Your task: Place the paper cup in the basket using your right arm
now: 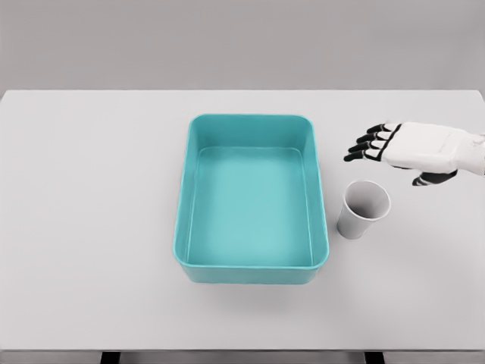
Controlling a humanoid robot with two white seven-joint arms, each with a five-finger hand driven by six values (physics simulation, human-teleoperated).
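Paper cup (363,209) upright beside the teal basket (252,263), just below the right hand (405,149), fingers spread, empty.

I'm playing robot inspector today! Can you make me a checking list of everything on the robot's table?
Surface: white table, flat, two dark legs showing at the bottom edge.
Job's things: paper cup, white, upright, open end up, on the table right of the basket, apart from it. Basket, teal, rectangular, nothing inside.
Clutter: nothing seen.
Hands: right hand open, fingers spread, behind the cup, holding nothing. Left hand not in view.
Cables: nothing seen.
Surroundings: plain grey wall behind the table.
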